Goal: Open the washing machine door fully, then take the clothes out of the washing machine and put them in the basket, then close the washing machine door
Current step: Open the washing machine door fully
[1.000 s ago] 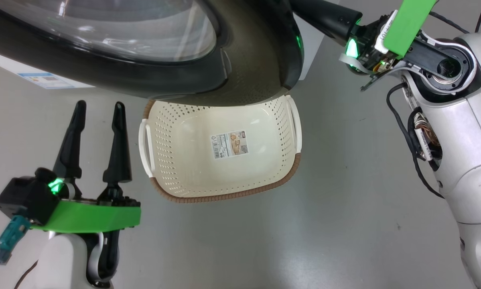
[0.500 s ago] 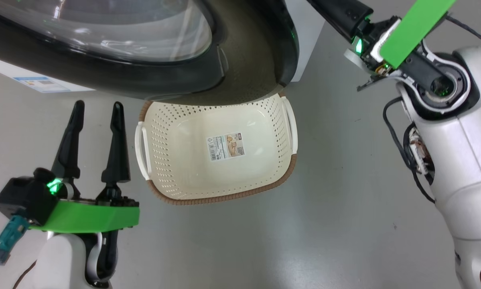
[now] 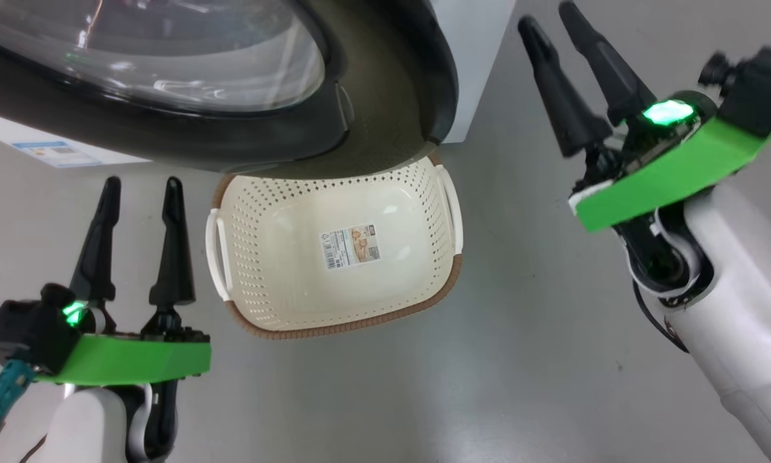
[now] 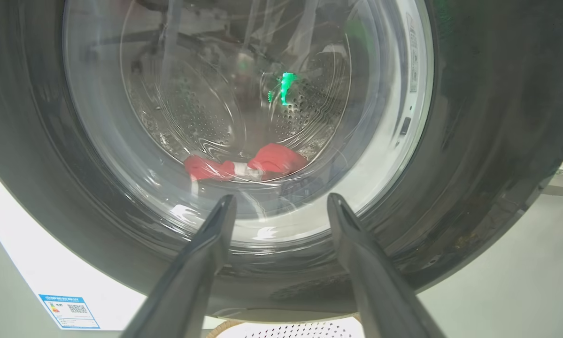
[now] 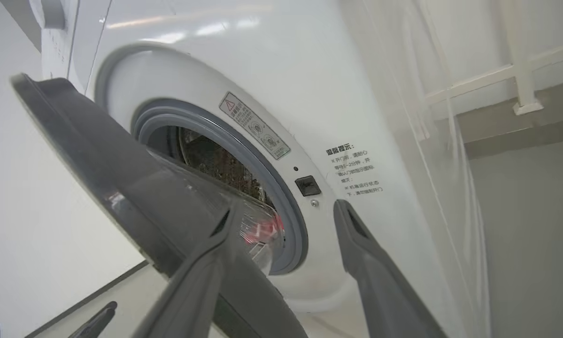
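Note:
The washing machine door (image 3: 385, 96), black-rimmed with a bulging glass window, stands partly open above the basket (image 3: 334, 330). The cream basket sits on the floor with nothing in it but its paper label. Red clothes (image 4: 272, 159) lie in the steel drum, seen through the door glass (image 4: 206, 94). My left gripper (image 3: 141, 186) is open at the lower left, beside the basket, and in its wrist view (image 4: 281, 199) points at the glass. My right gripper (image 3: 548, 16) is open at the upper right, apart from the door's edge. Its wrist view (image 5: 286, 211) faces the washing machine (image 5: 309, 70), the grey ring (image 5: 288, 206) and the door (image 5: 98, 155).
Grey floor (image 3: 520, 360) lies open to the right of and in front of the basket. A clear plastic sheet (image 5: 431, 117) hangs beside the machine's right side. A blue-printed label (image 3: 51, 153) marks the machine's lower front panel.
My right gripper has opened, come away from the door's edge and swung down to the right, so both fingers now show. The head view has shifted a little. The left arm stays put.

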`<state>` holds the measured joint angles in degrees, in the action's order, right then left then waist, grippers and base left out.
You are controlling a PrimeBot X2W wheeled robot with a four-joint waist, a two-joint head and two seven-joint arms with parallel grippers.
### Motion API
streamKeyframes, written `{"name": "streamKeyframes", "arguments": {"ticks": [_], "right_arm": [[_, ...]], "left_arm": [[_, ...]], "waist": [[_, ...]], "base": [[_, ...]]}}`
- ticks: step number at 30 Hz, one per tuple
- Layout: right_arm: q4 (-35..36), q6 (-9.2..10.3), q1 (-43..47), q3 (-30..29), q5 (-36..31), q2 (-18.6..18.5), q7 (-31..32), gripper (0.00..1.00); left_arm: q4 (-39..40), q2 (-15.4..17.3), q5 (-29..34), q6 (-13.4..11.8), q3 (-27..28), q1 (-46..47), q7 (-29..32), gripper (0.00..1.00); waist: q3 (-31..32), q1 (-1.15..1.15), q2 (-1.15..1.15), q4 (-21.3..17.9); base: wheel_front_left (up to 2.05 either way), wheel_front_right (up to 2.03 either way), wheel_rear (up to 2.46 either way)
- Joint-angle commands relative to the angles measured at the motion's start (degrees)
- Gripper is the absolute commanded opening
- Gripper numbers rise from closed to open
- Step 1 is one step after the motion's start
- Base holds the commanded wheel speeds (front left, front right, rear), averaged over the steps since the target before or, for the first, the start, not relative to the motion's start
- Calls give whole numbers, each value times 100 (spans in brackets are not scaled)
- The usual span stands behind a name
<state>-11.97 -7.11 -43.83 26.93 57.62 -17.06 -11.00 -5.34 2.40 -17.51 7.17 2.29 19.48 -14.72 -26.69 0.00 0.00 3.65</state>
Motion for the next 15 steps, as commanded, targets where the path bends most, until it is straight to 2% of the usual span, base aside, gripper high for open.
{"name": "streamKeyframes", "arguments": {"ticks": [1,5,10,12,15], "right_arm": [[35,-37,185,85,-247,21,-160,100],[-328,-37,391,-182,-1396,121,-388,100],[40,-37,987,-1169,-3169,697,-397,100],[206,-37,1280,-1429,-3687,889,-398,100],[411,-37,1652,-1723,-4100,1114,-398,100]], "left_arm": [[179,157,86,32,210,-120,-28,100],[212,179,122,32,244,-180,-28,100],[257,187,146,32,255,-190,-28,100],[267,182,147,32,254,-194,-28,100],[270,173,151,32,243,-208,-28,100]], "waist": [[36,0,0,-49],[62,0,0,-110],[77,0,0,-136],[98,0,0,-137],[139,0,0,-139]], "base": [[0,0,0],[0,0,0],[0,0,0],[0,0,0],[0,0,0]]}}
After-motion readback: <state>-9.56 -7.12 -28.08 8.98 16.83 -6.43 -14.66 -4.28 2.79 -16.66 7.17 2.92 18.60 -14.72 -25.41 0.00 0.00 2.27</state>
